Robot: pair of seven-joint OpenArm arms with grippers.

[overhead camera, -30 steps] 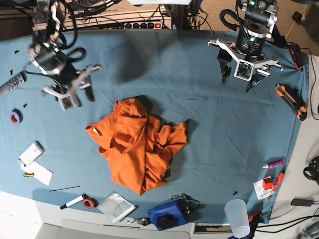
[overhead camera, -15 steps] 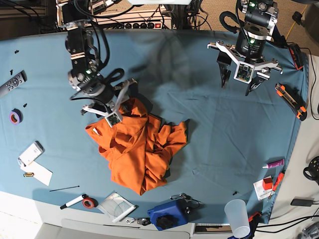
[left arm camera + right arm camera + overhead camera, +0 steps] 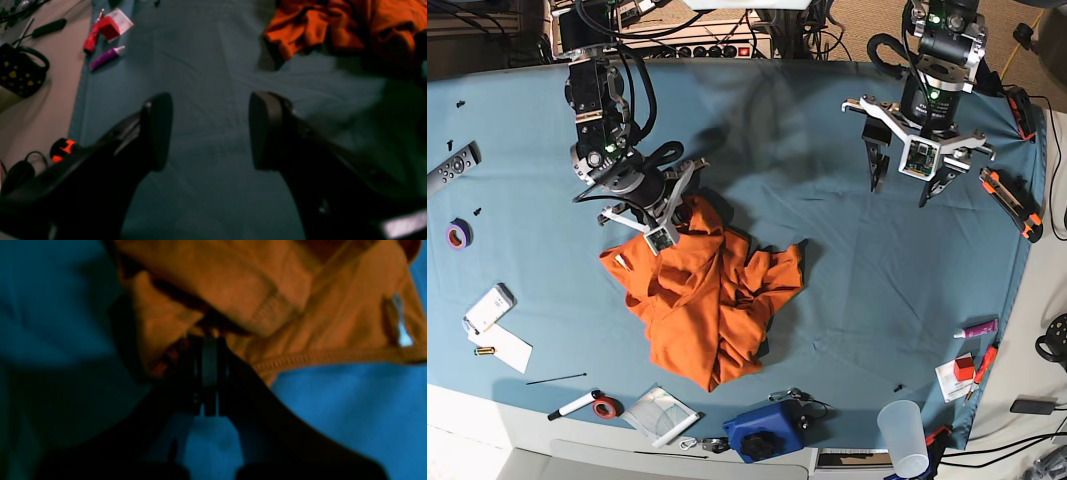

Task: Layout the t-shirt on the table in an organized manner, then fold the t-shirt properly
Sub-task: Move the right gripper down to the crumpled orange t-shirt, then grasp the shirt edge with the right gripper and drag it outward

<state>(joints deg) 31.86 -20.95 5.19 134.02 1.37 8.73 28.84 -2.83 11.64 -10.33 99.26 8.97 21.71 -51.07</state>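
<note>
Teal-covered tabletop (image 3: pixel 847 300), cluttered edges (tools, cup). Crumpled orange t-shirt (image 3: pixel 712 300) lies mid-tabletop. Right pincer (image 3: pixel 209 340) clenched on t-shirt fold at its far edge. Left pincer (image 3: pixel 210 131) released, jaws wide, hovering over bare cloth.

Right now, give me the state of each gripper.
Left gripper: open, empty, above the table.
Right gripper: shut on a fold of the t-shirt.
</note>
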